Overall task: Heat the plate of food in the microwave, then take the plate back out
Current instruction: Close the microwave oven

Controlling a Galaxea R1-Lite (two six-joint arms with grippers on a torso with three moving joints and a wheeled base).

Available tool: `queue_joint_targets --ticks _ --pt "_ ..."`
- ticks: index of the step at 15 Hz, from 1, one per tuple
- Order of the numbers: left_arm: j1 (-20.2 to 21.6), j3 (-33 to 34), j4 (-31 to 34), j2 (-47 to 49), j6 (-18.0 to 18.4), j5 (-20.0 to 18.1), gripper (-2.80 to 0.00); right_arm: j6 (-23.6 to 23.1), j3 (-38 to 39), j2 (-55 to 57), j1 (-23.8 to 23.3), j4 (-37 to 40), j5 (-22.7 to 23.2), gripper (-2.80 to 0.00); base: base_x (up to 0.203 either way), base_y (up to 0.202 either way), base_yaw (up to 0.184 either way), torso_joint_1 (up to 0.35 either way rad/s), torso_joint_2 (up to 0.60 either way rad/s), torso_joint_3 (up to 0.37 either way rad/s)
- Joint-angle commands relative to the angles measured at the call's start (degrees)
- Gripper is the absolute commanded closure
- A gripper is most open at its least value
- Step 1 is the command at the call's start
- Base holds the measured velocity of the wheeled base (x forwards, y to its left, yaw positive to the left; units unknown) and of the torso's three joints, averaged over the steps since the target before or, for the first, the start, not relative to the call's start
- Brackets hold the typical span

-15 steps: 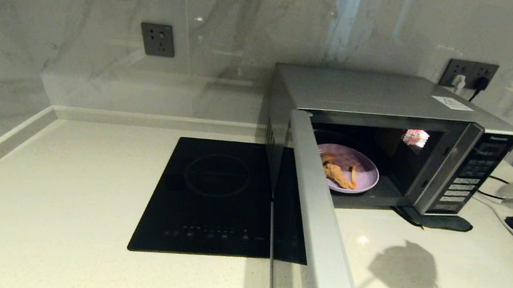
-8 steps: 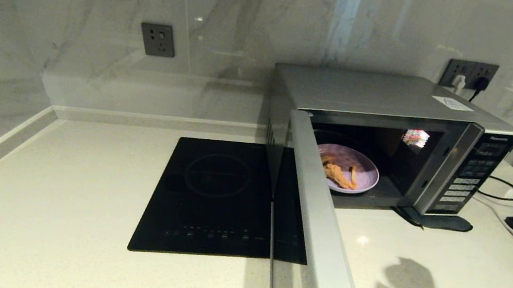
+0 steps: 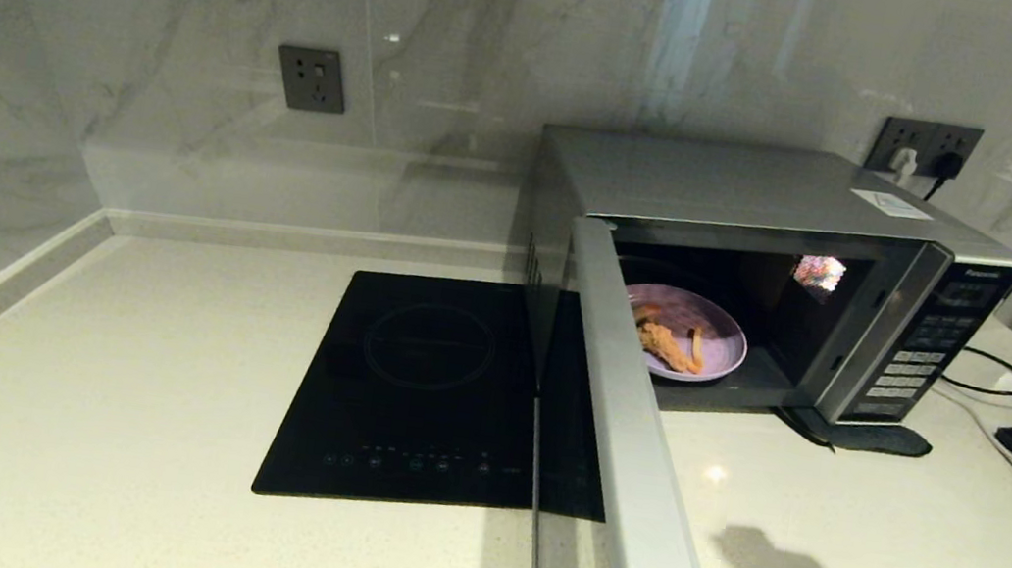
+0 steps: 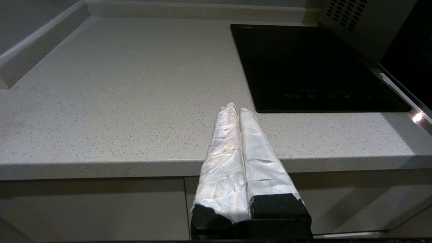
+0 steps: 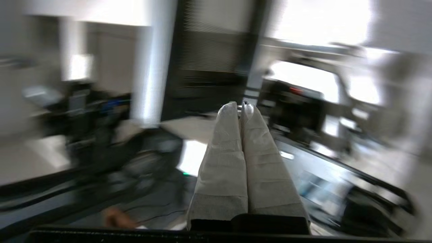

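The plate of food [image 3: 691, 342] is sitting inside the microwave [image 3: 773, 213], on its floor, with orange fries and a brown chicken piece lying near the middle of the purple plate; the microwave is standing on the right side of the counter [image 3: 105, 386], close to the far wall, and its door [image 3: 630, 460] is hanging wide open, sticking out toward the near edge; a black hob [image 3: 422, 391] is lying flat in the counter just to the left of the microwave, partly behind the open door; two grey sockets are sitting on the marble wall, one [image 3: 310, 78] far left of the microwave and one [image 3: 926, 145] behind its right corner with plugs in it; black wires are running over the counter to the right; the left gripper [image 4: 235, 109] is waiting low in front of the near edge of the counter, left of the hob, with its white wrapped fingers pressed together and holding nothing; the right gripper [image 5: 239, 108] is pointing away into the room, its fingers pressed together too, holding nothing.
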Motion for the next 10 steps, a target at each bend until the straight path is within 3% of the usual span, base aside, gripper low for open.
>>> queue_joint_targets --ticks 1,4,6,8,10 --pt "0.0 0.0 0.0 0.1 0.0 0.0 0.00 7.1 0.2 0.4 4.2 -6.0 4.1 0.00 0.000 0.000 0.000 0.000 0.00 0.000" --pt "0.0 0.0 0.0 0.1 0.0 0.0 0.00 25.2 0.2 4.7 8.7 -20.8 3.5 0.00 0.000 0.000 0.000 0.000 0.00 0.000" --pt "0.0 0.0 0.0 0.1 0.0 0.0 0.00 27.4 0.3 7.4 15.1 -22.5 -3.5 0.00 0.000 0.000 0.000 0.000 0.00 0.000" --pt "0.0 0.0 0.0 0.1 0.0 0.0 0.00 27.8 0.4 9.9 23.1 -22.6 -15.6 0.00 0.000 0.000 0.000 0.000 0.00 0.000" --pt "0.0 0.0 0.0 0.1 0.0 0.0 0.00 27.7 0.4 11.2 29.9 -22.6 -21.1 0.00 0.000 0.000 0.000 0.000 0.00 0.000"
